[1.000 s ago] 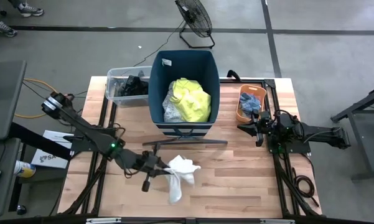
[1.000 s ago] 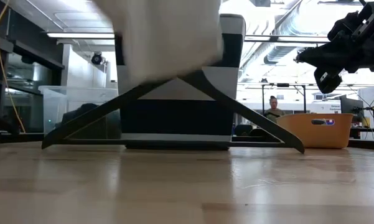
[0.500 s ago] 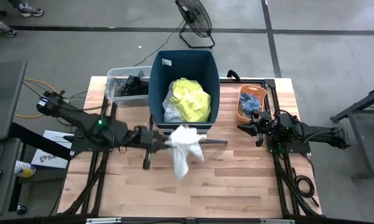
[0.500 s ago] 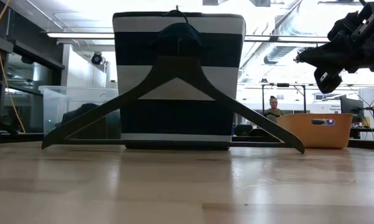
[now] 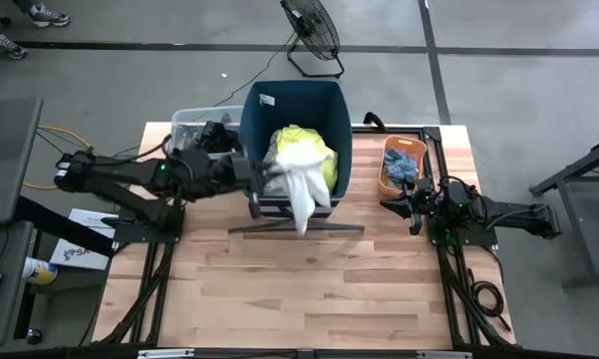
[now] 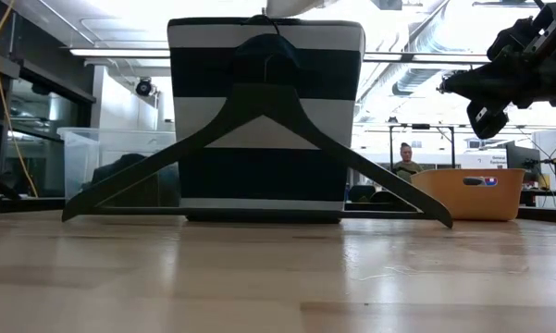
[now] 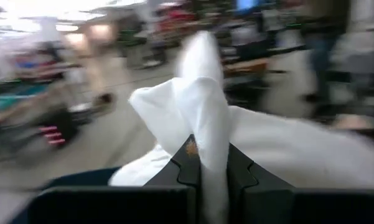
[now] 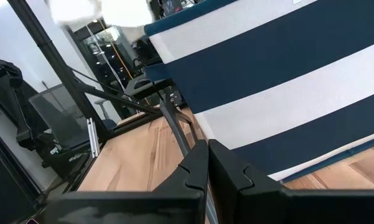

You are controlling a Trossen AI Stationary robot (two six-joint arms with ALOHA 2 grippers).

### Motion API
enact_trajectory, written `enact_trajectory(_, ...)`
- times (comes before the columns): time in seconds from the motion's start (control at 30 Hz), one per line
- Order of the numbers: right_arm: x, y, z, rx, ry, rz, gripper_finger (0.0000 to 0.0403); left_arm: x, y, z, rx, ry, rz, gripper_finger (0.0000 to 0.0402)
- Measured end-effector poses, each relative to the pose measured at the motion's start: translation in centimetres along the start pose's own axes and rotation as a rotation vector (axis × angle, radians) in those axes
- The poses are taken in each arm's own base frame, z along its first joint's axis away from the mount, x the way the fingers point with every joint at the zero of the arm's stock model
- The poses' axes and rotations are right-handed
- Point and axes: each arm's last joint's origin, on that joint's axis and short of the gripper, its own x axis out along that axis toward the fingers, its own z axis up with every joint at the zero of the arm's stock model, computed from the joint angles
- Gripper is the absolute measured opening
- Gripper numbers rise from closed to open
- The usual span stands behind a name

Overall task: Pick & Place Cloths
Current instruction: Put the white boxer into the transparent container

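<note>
My left gripper (image 5: 266,174) reaches from the table's left to the tall dark-blue bin (image 5: 324,100) and is shut on a white cloth (image 5: 299,189). The cloth hangs at the bin's near rim. Inside the bin lies a neon-yellow shirt (image 5: 314,145) on grey pieces. My right gripper (image 5: 411,209) waits shut at the table's right, beside the orange tub (image 5: 387,179). In the right wrist view its shut fingers (image 8: 206,163) face the bin's striped wall (image 8: 286,81). My left gripper pinches a bunched fold of the white cloth (image 7: 211,140) between its two fingers. The fingers lie level and come from the table's left. Part of the cloth stands up above the fingers (image 7: 202,68). The rest hangs slack below them (image 5: 303,214), clear of the table.
A dark hanger (image 5: 294,228) leans against the bin's near wall, its bar on the table. A clear tub (image 5: 184,120) with dark clothes stands left of the bin. The orange tub holds blue and grey pieces (image 5: 403,162). Bare wood (image 5: 309,299) lies near the front edge.
My left gripper has risen and swung toward the far edge, up to the bin's near rim, staying shut on the white cloth. The cloth, which hung near the table's front middle, has been carried up and now hangs at the bin's rim.
</note>
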Motion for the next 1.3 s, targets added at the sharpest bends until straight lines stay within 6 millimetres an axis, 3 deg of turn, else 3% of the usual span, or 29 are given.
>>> enact_trajectory(0.37, 0.0, 0.0, 0.0, 0.0, 0.0, 0.0, 0.0004, -1.1, 4.7, -0.4, 0.136, 0.221, 0.749, 0.0017)
enact_trajectory(0.57, 0.0, 0.0, 0.0, 0.0, 0.0, 0.0, 0.0004, -1.2, 7.0, -1.7, 0.166, 0.364, 0.999, 0.0017)
enact_trajectory(0.97, 0.0, 0.0, 0.0, 0.0, 0.0, 0.0, 0.0004, -2.7, 10.9, -5.2, 0.084, 0.522, 1.199, 0.0017)
enact_trajectory(1.3, 0.0, 0.0, 0.0, 0.0, 0.0, -0.001, 0.0004, -6.2, 13.6, -9.0, -0.28, 0.724, 1.201, 0.0017)
